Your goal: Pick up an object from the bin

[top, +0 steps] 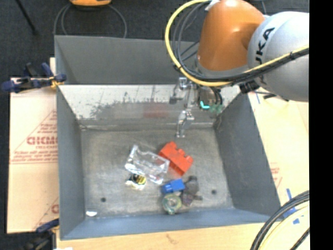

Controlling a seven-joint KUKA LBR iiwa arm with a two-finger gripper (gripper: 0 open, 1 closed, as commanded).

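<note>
I see the grey bin, my end effector near its back wall, open or closed I cannot tell, empty, nearest 1 orange block mid-floor, beside a clear wrapper and a small blue piece.

Soft light fell from above on the bin; shadows on its floor were faint (soft-edged), and the orange cover carried a mild sheen.

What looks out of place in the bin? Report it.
Nothing looks damaged or spilled. One small white scrap lies alone in the near left corner of the bin, apart from the orange block and clear plastic piece heaped in the middle.
</note>
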